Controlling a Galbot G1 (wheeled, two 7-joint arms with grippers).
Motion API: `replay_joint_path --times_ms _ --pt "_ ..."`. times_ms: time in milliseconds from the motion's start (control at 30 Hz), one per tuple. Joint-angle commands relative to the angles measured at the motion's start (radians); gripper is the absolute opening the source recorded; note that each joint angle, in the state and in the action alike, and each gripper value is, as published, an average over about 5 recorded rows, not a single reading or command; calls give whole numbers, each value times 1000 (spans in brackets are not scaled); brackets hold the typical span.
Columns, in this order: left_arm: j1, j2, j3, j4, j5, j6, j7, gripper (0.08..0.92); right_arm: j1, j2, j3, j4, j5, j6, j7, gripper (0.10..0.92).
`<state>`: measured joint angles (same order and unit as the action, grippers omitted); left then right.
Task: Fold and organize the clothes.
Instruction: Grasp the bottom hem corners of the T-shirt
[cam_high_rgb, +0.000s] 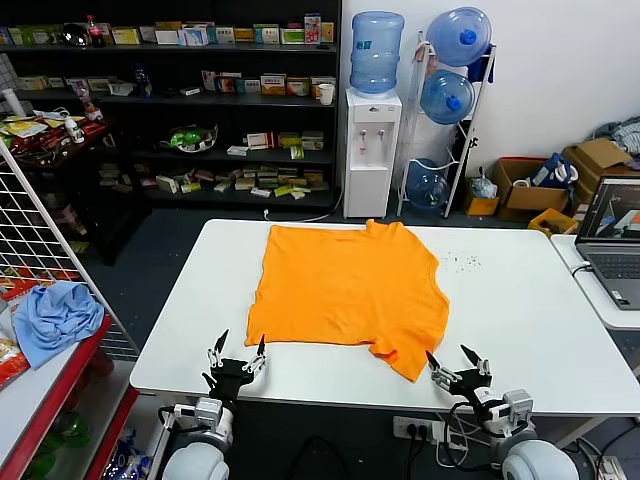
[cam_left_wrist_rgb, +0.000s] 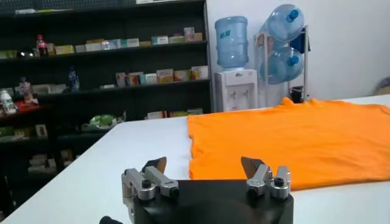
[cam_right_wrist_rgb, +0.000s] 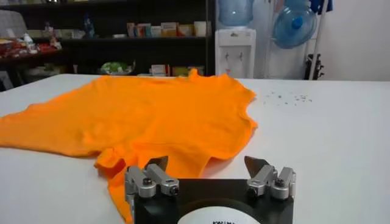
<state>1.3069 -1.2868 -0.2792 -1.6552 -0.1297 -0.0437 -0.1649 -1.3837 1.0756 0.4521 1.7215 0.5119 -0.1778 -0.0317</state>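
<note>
Both sets of jaws are spread wide with nothing between them. The left gripper (cam_high_rgb: 240, 350) sits at the near edge of the table (cam_high_rgb: 540, 320), just off the near left corner of the orange T-shirt (cam_high_rgb: 345, 285), close but not touching. The right gripper (cam_high_rgb: 457, 362) is at the near edge too, just off the shirt's near right corner where the fabric is bunched into a rumpled flap.

The wrist cams add a bit the head cam doesn't. The left wrist view shows the left gripper's (cam_left_wrist_rgb: 205, 168) fingertips (cam_left_wrist_rgb: 156, 164) low over bare tabletop, with the T-shirt's (cam_left_wrist_rgb: 292, 143) hem lying flat just beyond them. The right wrist view shows the right gripper (cam_right_wrist_rgb: 207, 166) with the crumpled corner of the T-shirt (cam_right_wrist_rgb: 146, 119) reaching right up to and past its one fingertip (cam_right_wrist_rgb: 157, 163), plus some dark specks on the table (cam_right_wrist_rgb: 341, 140) farther out.

Only the head view gives the whole layout: shirt spread mostly flat in the middle of the table with the collar on the right side, a laptop (cam_high_rgb: 612, 240) on a second table to the right, a light blue cloth (cam_high_rgb: 55, 318) on a red shelf to the left, and a water dispenser (cam_high_rgb: 372, 110) and stocked shelves (cam_high_rgb: 170, 100) behind.
</note>
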Motion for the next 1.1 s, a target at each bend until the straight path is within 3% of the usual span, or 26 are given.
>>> replay_joint_path --times_ms 33,600,700,1100 --pt "-17 3 4 12 -3 32 9 823 9 -2 -4 -6 1 -9 11 823" --pt "-98 33 30 61 -179 167 -5 822 142 45 -97 -91 24 -55 41 811" --pt "-101 30 35 72 -181 176 -6 791 146 50 -101 -91 33 -65 44 752" --pt "-95 22 36 79 -186 179 11 455 137 58 -115 -75 36 -83 62 406"
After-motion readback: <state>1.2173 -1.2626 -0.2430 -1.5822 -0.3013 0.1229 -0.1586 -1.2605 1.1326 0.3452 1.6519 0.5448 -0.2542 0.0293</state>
